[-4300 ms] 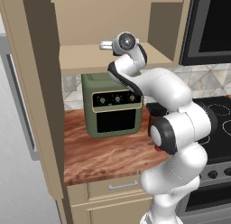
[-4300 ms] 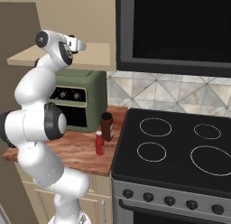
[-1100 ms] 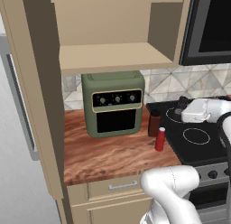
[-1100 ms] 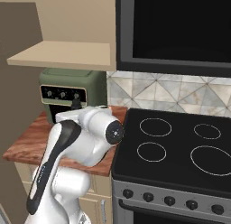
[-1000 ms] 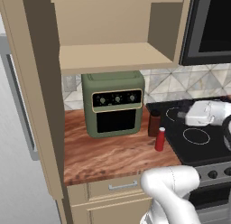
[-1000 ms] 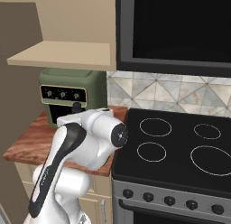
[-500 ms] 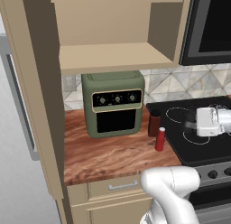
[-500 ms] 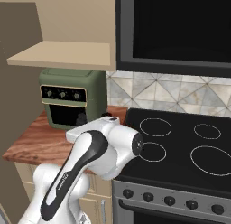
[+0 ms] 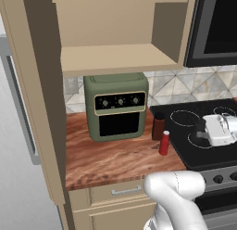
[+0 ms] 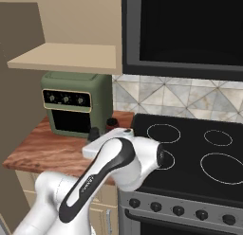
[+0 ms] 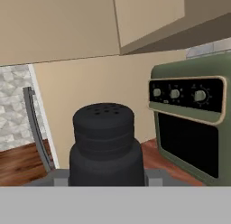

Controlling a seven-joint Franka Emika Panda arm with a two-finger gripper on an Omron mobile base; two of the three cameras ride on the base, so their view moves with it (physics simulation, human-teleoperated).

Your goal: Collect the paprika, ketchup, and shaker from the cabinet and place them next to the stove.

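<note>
The cabinet (image 9: 115, 57), its shelf bare, is seen high above and well off to one side of the gripper (image 9: 200, 134). The stove (image 9: 203, 150) lies directly beneath the gripper. The olive toaster oven (image 9: 118, 106) is set on the wooden counter (image 9: 111, 159), well apart from the gripper. The paprika (image 9: 158, 126) and ketchup (image 9: 164, 143) are stood by the stove's edge, near the gripper. The shaker (image 11: 104, 146) is clamped between the jaws, just ahead of the hand.
</note>
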